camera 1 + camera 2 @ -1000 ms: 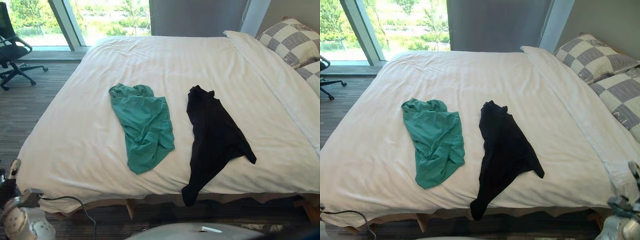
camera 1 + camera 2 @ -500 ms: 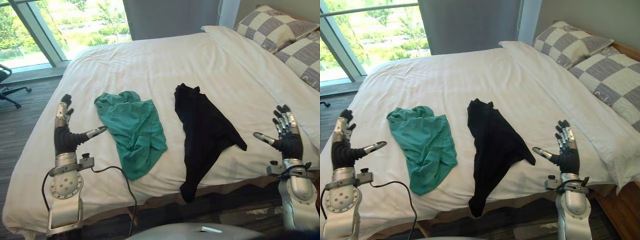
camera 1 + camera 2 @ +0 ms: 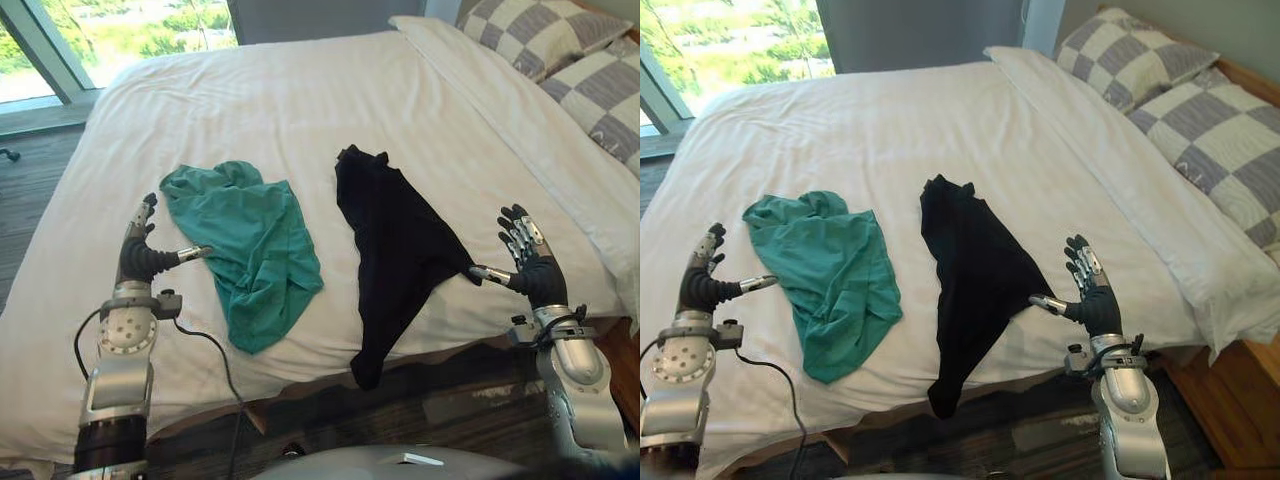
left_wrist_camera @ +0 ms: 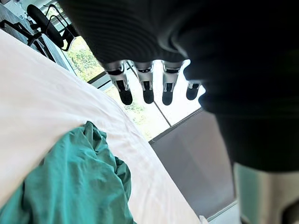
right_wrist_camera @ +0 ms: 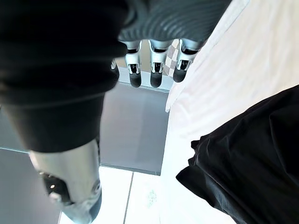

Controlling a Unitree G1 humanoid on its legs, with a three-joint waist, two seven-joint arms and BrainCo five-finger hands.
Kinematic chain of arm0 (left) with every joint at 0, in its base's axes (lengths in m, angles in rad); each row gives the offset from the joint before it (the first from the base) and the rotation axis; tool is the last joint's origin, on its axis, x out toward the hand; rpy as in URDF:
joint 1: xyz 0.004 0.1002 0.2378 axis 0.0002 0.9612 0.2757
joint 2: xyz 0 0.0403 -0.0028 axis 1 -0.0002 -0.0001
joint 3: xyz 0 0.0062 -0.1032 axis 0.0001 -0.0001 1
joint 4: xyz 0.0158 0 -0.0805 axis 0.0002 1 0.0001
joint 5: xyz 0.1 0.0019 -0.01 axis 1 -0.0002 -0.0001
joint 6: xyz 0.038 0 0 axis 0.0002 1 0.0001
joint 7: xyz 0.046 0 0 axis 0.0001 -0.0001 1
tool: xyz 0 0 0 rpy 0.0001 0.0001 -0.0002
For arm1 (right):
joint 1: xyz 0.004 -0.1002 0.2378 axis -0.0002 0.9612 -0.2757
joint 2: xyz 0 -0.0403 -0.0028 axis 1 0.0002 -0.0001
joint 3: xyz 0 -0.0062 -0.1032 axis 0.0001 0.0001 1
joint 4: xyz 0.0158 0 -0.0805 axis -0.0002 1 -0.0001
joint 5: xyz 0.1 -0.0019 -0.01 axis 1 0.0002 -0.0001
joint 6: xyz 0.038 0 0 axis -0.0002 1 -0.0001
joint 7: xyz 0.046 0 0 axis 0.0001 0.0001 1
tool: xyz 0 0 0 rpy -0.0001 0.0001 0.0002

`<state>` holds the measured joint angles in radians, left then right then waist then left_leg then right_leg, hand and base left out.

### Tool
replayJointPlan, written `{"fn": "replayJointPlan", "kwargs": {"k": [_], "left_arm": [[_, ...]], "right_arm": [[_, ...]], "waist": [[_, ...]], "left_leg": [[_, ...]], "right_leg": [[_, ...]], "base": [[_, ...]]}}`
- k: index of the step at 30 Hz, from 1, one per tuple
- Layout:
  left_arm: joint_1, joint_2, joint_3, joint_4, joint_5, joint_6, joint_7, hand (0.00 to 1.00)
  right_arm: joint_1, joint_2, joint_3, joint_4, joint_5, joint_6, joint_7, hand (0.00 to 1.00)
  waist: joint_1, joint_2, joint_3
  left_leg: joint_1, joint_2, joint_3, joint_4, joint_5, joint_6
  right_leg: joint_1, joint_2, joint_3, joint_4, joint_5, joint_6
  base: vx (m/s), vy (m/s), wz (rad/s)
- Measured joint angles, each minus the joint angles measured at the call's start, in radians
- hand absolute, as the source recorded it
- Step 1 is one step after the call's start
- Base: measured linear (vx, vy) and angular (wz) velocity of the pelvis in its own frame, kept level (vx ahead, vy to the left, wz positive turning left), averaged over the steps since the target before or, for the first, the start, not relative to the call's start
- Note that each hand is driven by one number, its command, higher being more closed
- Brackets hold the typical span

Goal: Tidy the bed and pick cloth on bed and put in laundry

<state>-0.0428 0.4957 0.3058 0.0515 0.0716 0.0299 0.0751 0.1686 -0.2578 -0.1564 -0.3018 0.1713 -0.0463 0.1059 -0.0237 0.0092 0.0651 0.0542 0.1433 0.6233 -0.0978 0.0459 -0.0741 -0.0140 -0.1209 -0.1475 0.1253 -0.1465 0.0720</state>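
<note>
- Left hand (image 3: pixel 137 258) is raised over the near edge of the bed (image 3: pixel 300 110), fingers straight and pointing up, thumb stuck out sideways, holding nothing.
- The green cloth (image 3: pixel 250 240) lies crumpled on the white cover just on that thumb's side. The thumb tip looks to be right at its edge, though contact is hard to call from here.
- In the left wrist view the fingers run out straight in a row, with green folds lying past them.
- Right hand (image 3: pixel 533 272) is up too, fingers spread and relaxed, palm empty, thumb aimed inward.
- The black cloth (image 3: pixel 395 240) sits just off that thumb, its pointed corner nearest the hand and its long tail drooping over the bed's near edge.
- Both cloths lie between the two hands, apart from each other, green nearer the left hand and black nearer the right.
- Checked pillows (image 3: pixel 530 30) sit well beyond the right hand, at the head of the bed.
</note>
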Motion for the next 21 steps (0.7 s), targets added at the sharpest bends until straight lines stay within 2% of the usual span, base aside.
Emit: {"fn": "replayJointPlan", "kwargs": {"k": [4, 8, 14, 15, 21], "left_arm": [[-0.140, 0.071, -0.013, 0.086, -0.001, 0.023, 0.021, 0.00], [-0.233, 0.089, -0.040, 0.120, -0.001, 0.073, 0.049, 0.00], [-0.341, 0.090, -0.096, 0.155, 0.044, 0.181, 0.064, 0.00], [-0.365, 0.090, -0.110, 0.174, 0.080, 0.208, 0.061, 0.00], [-0.402, 0.089, -0.150, 0.253, 0.191, 0.326, 0.007, 0.00]], "right_arm": [[-0.069, -0.048, 0.000, -0.060, 0.033, -0.005, -0.010, 0.00], [-0.126, -0.081, -0.001, -0.107, 0.053, -0.025, -0.012, 0.00], [-0.175, -0.130, -0.003, -0.186, 0.083, -0.048, -0.009, 0.00], [-0.184, -0.137, -0.002, -0.195, 0.087, -0.049, -0.005, 0.00], [-0.222, -0.154, -0.010, -0.234, 0.101, -0.049, 0.014, 0.00]], "waist": [[-0.017, -0.005, 0.068], [-0.020, -0.004, 0.124], [-0.032, 0.001, 0.203], [-0.036, 0.002, 0.224], [-0.044, 0.003, 0.270]], "left_leg": [[-0.073, 0.012, 0.006, 0.037, 0.004, 0.004], [-0.119, 0.032, 0.016, 0.065, 0.003, 0.004], [-0.182, 0.059, 0.027, 0.102, 0.003, 0.004], [-0.182, 0.063, 0.027, 0.104, 0.003, 0.004], [-0.227, 0.074, 0.053, 0.124, 0.003, 0.004]], "right_leg": [[-0.094, 0.003, 0.042, 0.053, 0.000, 0.000], [-0.150, 0.012, 0.062, 0.079, 0.000, 0.000], [-0.226, 0.027, 0.094, 0.121, 0.000, -0.001], [-0.228, 0.030, 0.101, 0.128, 0.000, -0.001], [-0.300, 0.039, 0.135, 0.160, 0.000, 0.000]], "base": [[0.00, -0.001, -0.03], [-0.01, -0.037, -0.07], [0.03, -0.055, -0.06], [0.04, -0.036, -0.03], [0.05, -0.040, -0.12]]}}
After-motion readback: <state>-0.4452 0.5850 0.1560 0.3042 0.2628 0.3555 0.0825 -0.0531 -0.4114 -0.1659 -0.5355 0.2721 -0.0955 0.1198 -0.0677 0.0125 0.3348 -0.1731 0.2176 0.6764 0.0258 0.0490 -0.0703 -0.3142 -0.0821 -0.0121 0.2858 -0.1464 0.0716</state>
